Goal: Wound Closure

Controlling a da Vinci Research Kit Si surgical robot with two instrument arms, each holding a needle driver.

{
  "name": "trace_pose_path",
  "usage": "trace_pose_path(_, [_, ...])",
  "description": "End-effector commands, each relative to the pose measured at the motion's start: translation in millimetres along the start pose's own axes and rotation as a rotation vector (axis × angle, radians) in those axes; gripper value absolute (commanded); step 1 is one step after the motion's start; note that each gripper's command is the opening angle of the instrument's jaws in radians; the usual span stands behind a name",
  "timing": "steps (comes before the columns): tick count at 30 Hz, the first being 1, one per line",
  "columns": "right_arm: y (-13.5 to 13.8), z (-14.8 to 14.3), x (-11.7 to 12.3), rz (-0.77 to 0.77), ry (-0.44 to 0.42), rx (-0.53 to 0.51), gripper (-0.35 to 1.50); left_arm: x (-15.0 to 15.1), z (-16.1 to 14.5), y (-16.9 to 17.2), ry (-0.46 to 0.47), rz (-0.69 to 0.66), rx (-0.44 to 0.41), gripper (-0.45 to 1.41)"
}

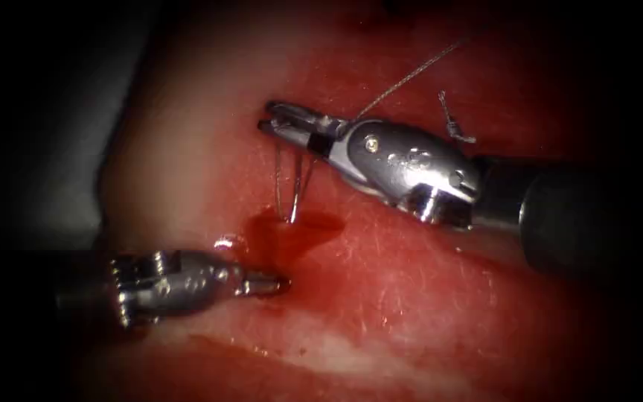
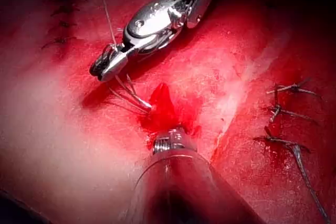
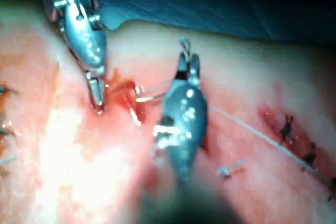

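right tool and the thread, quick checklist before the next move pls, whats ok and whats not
1. Right tool has a hold: ok, jaws shut on the thread, above the cut.
2. Thread path: ok, two strands drop from the jaws into the tissue at the pool of red fluid.
3. Thread tail: ok, a strand trails off behind the right tool.
4. Left tool: ok, tip rests at the lower edge of the fluid; jaws look shut, holding nothing visible.
5. Needle location: cannot tell.
6. Entry point in the tissue: cannot tell, the fluid covers it.
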Motion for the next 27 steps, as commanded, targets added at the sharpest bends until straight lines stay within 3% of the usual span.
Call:
trace_pose_path(1, [-0.2,0.7,-0.3,0.009,0.002,0.002,-0.35,-0.1,0.9,0.0,0.001,0.000,-0.001,-0.23])
trace_pose_path(14, [0.7,-0.1,0.6,0.024,0.000,-0.039,-0.35,-0.2,0.9,0.0,0.000,0.001,-0.001,-0.23])
trace_pose_path(27, [1.1,0.3,0.4,0.193,0.006,-0.055,-0.35,-0.3,0.8,0.0,0.003,0.002,-0.001,-0.23])
